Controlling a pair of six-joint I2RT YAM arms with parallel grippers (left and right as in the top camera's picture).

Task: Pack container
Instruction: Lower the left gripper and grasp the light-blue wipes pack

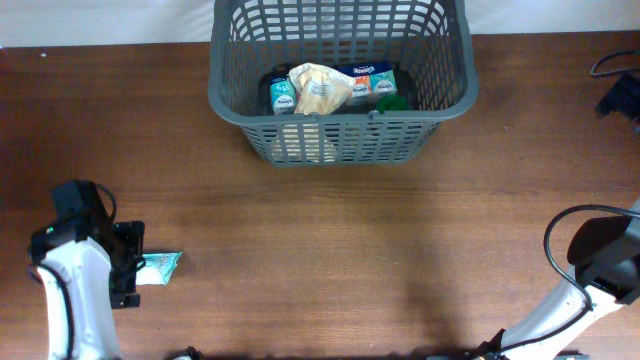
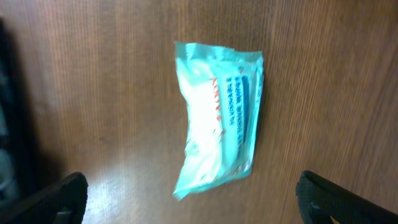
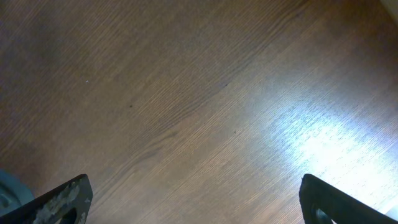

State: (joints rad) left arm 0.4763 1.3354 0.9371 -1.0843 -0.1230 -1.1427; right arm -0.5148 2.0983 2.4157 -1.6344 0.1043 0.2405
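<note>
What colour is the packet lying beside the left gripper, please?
The packet is teal and white, clearest in the left wrist view.

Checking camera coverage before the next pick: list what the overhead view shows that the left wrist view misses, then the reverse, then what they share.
Overhead only: the large dark grey slotted plastic basket, holding a cream bag and small packs, plus the right arm. Left wrist only: the red and blue print on the teal-and-white plastic packet, lying just ahead of the open left end effector. Both: that packet, flat on the brown wooden table.
</note>
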